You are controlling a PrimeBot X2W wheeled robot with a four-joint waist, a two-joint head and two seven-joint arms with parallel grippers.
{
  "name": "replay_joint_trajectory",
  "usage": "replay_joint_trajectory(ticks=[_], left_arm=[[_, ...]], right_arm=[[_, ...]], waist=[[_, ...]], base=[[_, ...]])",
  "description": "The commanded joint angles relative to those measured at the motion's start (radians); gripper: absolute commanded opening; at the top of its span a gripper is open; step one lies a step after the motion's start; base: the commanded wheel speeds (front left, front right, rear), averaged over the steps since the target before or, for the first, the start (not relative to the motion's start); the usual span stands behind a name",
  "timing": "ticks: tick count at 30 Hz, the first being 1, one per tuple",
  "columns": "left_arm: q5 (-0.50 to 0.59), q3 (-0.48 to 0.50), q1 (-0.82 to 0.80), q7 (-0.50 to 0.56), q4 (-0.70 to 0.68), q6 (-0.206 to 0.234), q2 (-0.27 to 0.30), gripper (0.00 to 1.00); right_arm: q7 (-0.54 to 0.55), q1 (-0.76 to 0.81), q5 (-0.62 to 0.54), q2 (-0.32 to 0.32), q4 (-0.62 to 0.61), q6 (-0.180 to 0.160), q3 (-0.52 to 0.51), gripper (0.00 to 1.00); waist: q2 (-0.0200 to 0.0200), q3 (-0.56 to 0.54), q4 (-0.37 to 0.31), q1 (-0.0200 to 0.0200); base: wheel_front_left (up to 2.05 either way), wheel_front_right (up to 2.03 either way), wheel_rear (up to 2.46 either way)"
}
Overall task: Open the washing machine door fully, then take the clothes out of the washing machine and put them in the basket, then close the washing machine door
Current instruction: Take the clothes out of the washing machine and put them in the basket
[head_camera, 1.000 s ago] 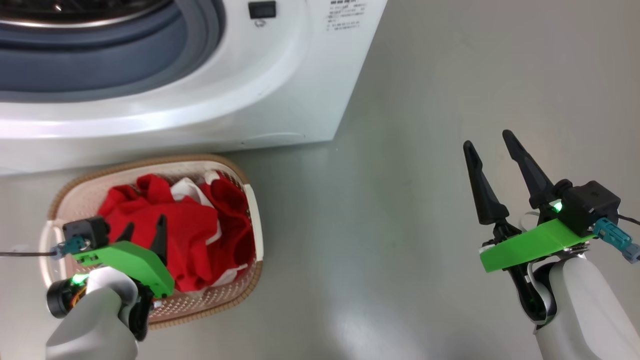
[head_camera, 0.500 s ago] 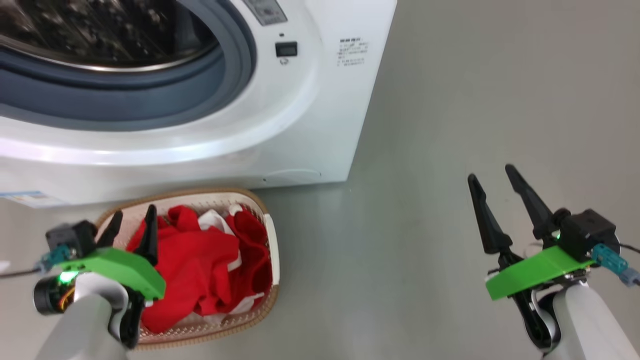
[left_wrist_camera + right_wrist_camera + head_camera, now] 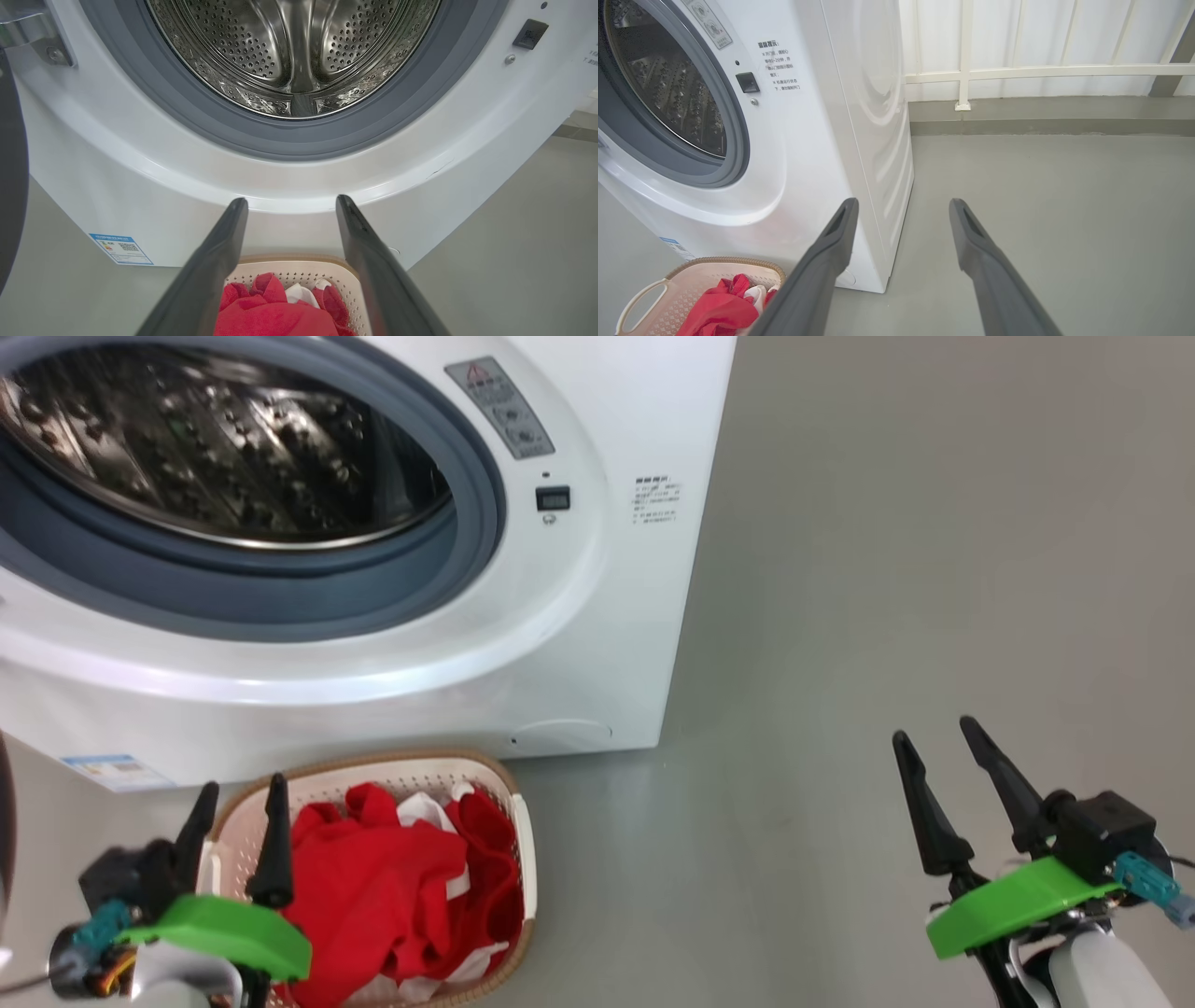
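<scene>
The washing machine [image 3: 597,616] stands with its steel drum [image 3: 294,46] open, and I see no cloth inside it. The washing machine door [image 3: 9,163] shows as a dark rim swung out at the far left. In front of the machine, the basket [image 3: 509,784] sits on the floor holding the red clothes [image 3: 373,887]. My left gripper [image 3: 243,786] hovers open over the basket's left rim with nothing between its fingers. It points at the drum's lower lip [image 3: 292,200]. My right gripper [image 3: 934,730] is open and empty over bare floor, to the right of the machine.
Grey floor [image 3: 887,523] stretches to the right of the machine. A white railing [image 3: 1017,72] and a low grey kerb run along the back wall. The blue label [image 3: 120,248] is on the machine's lower front. The basket [image 3: 728,260] sits close under the machine's front.
The head camera has tilted up, bringing the drum into view. My left gripper has risen higher above the basket's left rim. Both grippers stay open.
</scene>
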Motion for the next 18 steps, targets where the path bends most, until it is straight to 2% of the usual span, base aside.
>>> replay_joint_trajectory(ticks=[1, 11, 18], left_arm=[[0.035, 0.058, 0.031, -0.012, -0.063, -0.004, 0.018, 1.00], [0.131, 0.175, 0.213, -0.012, -0.255, -0.019, -0.040, 1.00], [0.163, 0.220, 0.289, -0.012, -0.334, -0.024, -0.071, 1.00]], right_arm=[[-0.007, 0.023, 0.002, -0.012, -0.021, 0.002, 0.017, 1.00], [-0.007, 0.086, 0.004, -0.026, -0.026, 0.002, -0.002, 1.00], [-0.007, 0.103, 0.003, -0.026, -0.030, 0.002, -0.011, 1.00]], waist=[[0.0000, -0.038, -0.001, 0.0000], [0.0000, -0.086, -0.011, 0.0000], [0.0000, -0.093, -0.015, 0.0000]], base=[[0.00, 0.00, 0.00], [0.00, 0.00, 0.00], [0.00, 0.00, 0.00]])
